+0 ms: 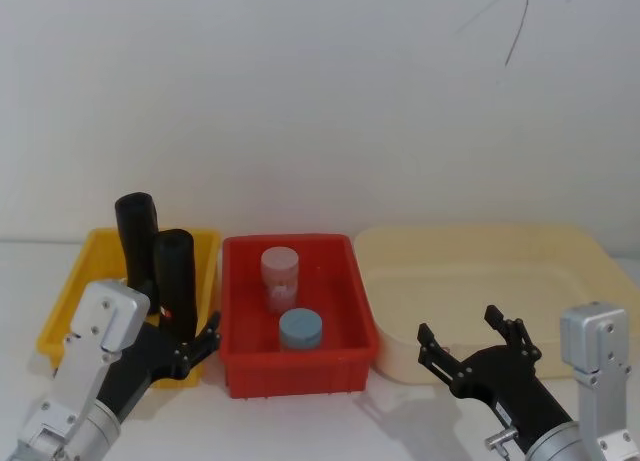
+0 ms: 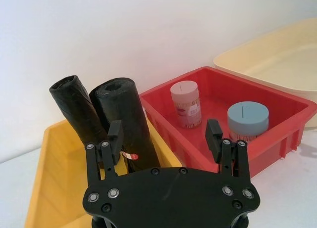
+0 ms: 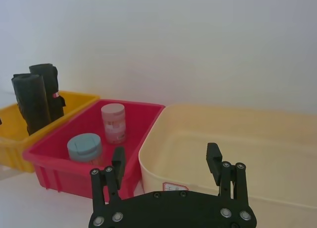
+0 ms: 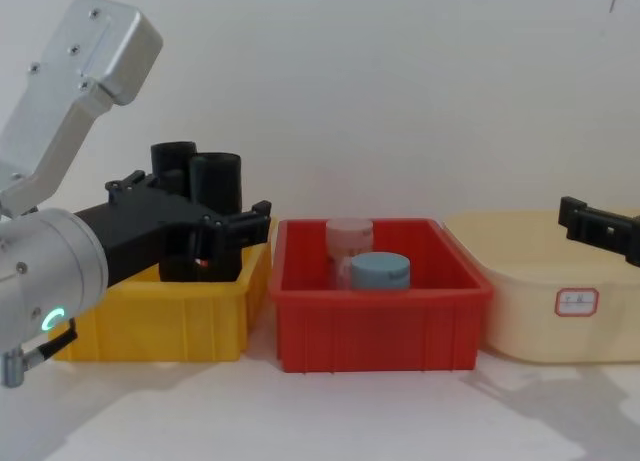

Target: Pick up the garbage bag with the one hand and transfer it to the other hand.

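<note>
Left gripper (image 2: pixel 164 134): open, at yellow bin (image 2: pixel 47 139)'s near side; one finger squarely faces garbage bag (image 2: pixel 124 109) and may topple it. Right gripper (image 1: pixel 458 326): open, idle.

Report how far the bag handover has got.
Done: nothing; the garbage bag stands in the yellow bin beside its twin. In hand: the open left gripper is at it, not gripping. Left: grasp, lift, pass to the open right gripper by the cream bin.

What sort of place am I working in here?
Probably a lab test bench: a white table against a blank wall, and a yellow bin, red bin and cream bin lined up. The left claw, open, is at the garbage bag; the right claw hangs open.
</note>
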